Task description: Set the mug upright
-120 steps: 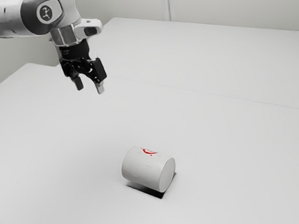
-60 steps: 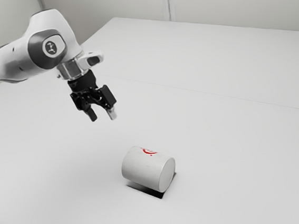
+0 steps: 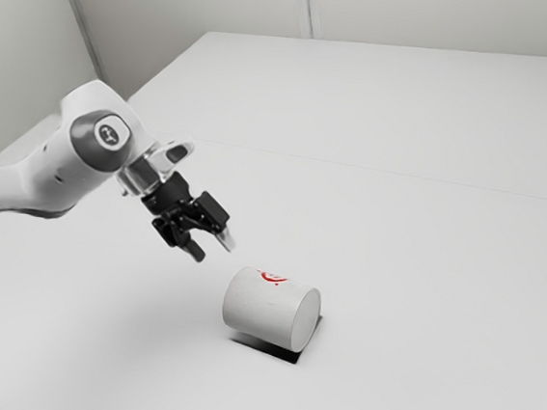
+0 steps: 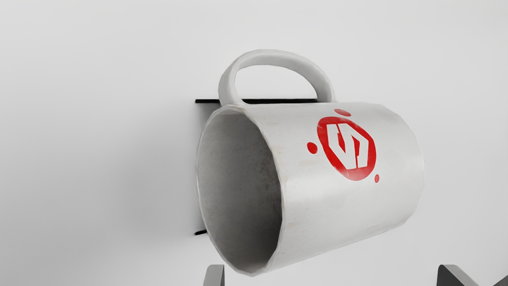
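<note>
Pale grey walls (image 3: 418, 15) close off the top of the exterior view, and a broad white table (image 3: 422, 277) spreads below them. Low in the middle of that frame lies the white cylindrical mug with a red printed emblem (image 3: 269, 309), on its side over a thin black patch (image 3: 271, 351), so it isn't upright as I want it. I have the black two-finger hand (image 3: 215, 252) just up and to the left of it, above the table, near the mug's mouth end and apart from it. Its two fingers stand wide, with nothing held between them.

What matters most to me is the mug's long axis. The wrist view has it running roughly along the line from one fingertip to the other, slightly slanted, so closing at this angle would probably squeeze lengthwise; I'd judge a turn of the wrist is needed to grip across the body, then a tilt to bring the base down.

The exterior view gives me the flat closed base, facing its right and a little toward the camera. From the wrist view I get the dark open mouth and the looped white handle (image 4: 278, 57), which sticks out on the side away from the fingertips.
</note>
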### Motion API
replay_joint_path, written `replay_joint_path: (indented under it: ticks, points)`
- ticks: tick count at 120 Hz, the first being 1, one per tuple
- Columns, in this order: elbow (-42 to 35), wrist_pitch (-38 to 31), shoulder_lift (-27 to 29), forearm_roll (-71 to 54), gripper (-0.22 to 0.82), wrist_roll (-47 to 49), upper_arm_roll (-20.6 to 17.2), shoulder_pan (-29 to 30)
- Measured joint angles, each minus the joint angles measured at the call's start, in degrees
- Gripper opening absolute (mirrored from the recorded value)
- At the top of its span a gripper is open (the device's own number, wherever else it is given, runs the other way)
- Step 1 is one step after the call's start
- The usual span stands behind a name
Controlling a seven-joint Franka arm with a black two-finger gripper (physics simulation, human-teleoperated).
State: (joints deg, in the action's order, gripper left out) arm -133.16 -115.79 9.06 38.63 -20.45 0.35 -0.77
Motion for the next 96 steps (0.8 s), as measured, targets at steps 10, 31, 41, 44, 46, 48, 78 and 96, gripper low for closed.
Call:
replay_joint_path:
  ticks: [10, 31, 41, 44, 46, 48, 78, 96]
  points:
    - [-1.01, -1.01, -1.05, 2.71, 0.58, -2.02, 0.00, 0.00]
    - [-3.33, -2.80, -3.03, 8.32, 0.58, -6.33, 0.00, -0.02]
    - [-4.17, -3.47, -3.66, 11.16, 0.58, -8.44, 0.00, -0.06]
    - [-4.46, -3.62, -3.86, 12.15, 0.58, -9.11, 0.00, -0.08]
    - [-4.68, -3.71, -3.98, 12.88, 0.58, -9.58, 0.00, -0.09]
    - [-4.88, -3.80, -4.08, 13.63, 0.58, -10.06, 0.00, -0.10]
    - [-8.20, -4.97, -5.14, 26.03, 0.58, -17.98, -0.01, -0.16]
    - [-9.08, -4.57, -5.41, 32.65, 0.58, -23.03, -0.02, -0.23]
